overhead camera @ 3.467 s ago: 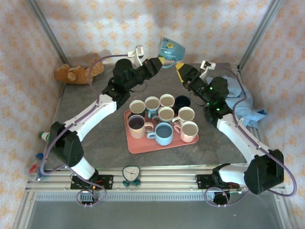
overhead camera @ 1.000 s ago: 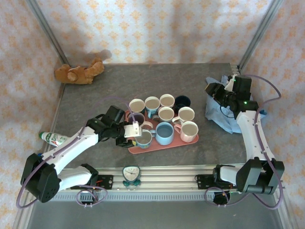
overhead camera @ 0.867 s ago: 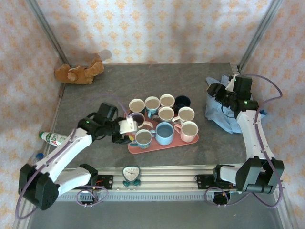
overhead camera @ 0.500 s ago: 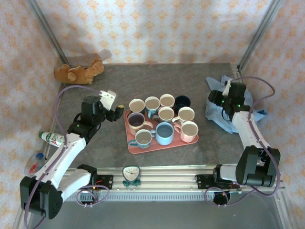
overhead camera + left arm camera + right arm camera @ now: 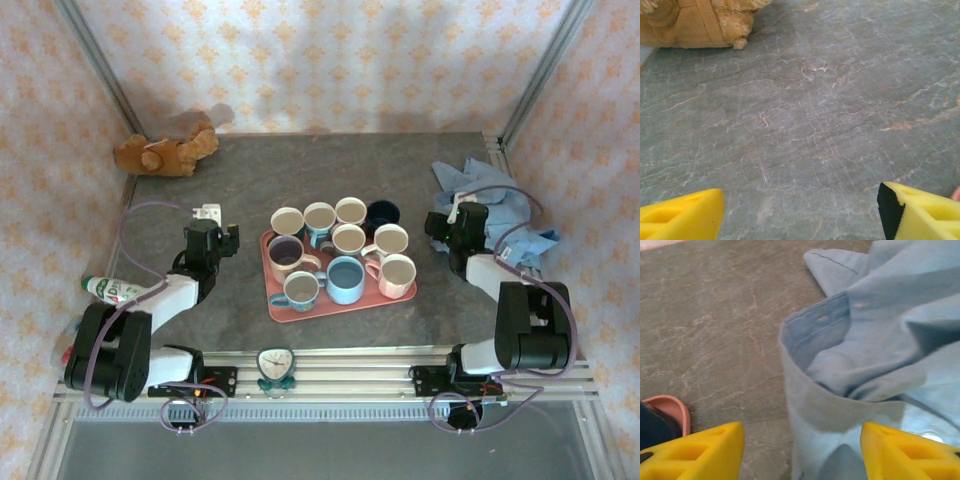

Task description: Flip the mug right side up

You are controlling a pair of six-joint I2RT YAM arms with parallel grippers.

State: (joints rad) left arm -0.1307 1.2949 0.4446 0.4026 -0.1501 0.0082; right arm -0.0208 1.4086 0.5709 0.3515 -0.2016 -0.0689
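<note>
Mug (image 5: 298, 290) sits upright, mouth up, on the near-left corner of the tray (image 5: 340, 309). Nothing grips it. The other mugs (image 5: 348, 239) fill the rest of the tray, all mouth up. Left gripper (image 5: 800, 212) is left of the tray and apart from it, low over the bare table (image 5: 240, 180); its yellow fingers (image 5: 680, 215) are spread wide with nothing between them. Teddy (image 5: 165, 152) lies at the far-left corner. Right gripper (image 5: 802, 452) is right of the tray at the edge of the blue cloth (image 5: 865, 340), fingers wide apart and holding nothing.
</note>
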